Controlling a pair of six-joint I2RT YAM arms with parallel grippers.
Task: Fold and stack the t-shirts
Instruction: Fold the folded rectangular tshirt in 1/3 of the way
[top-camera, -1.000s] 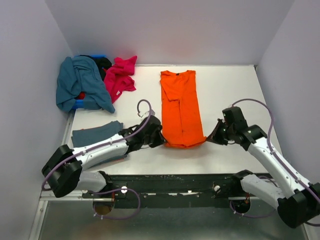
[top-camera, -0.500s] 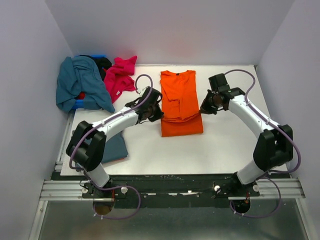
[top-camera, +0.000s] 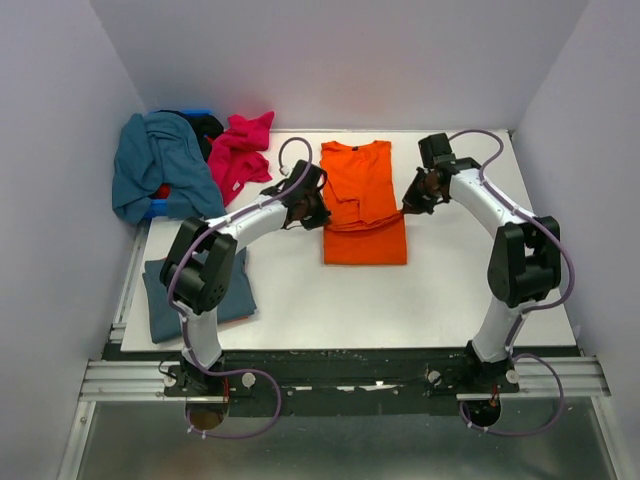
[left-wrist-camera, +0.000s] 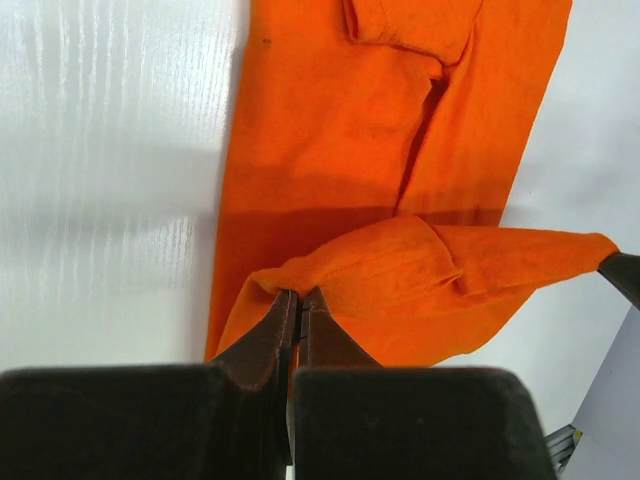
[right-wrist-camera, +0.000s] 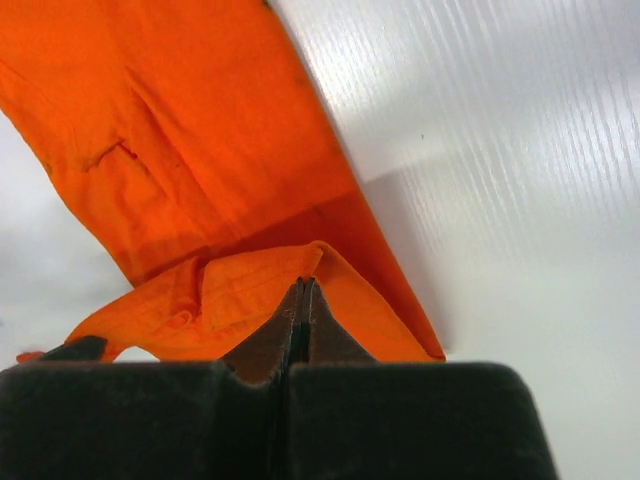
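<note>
The bright orange t-shirt (top-camera: 362, 205) lies in the middle of the white table, its bottom hem lifted and carried back over its body. My left gripper (top-camera: 318, 213) is shut on the hem's left corner (left-wrist-camera: 300, 285). My right gripper (top-camera: 408, 204) is shut on the hem's right corner (right-wrist-camera: 305, 275). The hem hangs between the two grippers above the shirt. A folded slate blue-grey t-shirt (top-camera: 195, 288) lies at the near left, partly under my left arm. Teal (top-camera: 160, 165) and magenta-pink (top-camera: 238, 150) t-shirts lie crumpled at the far left.
A blue bin (top-camera: 160, 207) sits under the teal cloth at the far left corner, with dark cloth behind it. Grey walls enclose the table on the left, back and right. Bare white table (top-camera: 450, 290) lies near and right of the orange shirt.
Both grippers have carried the orange shirt's bottom hem from the near edge back towards the collar, so the shirt now lies folded shorter. Both arms have stretched out further.
</note>
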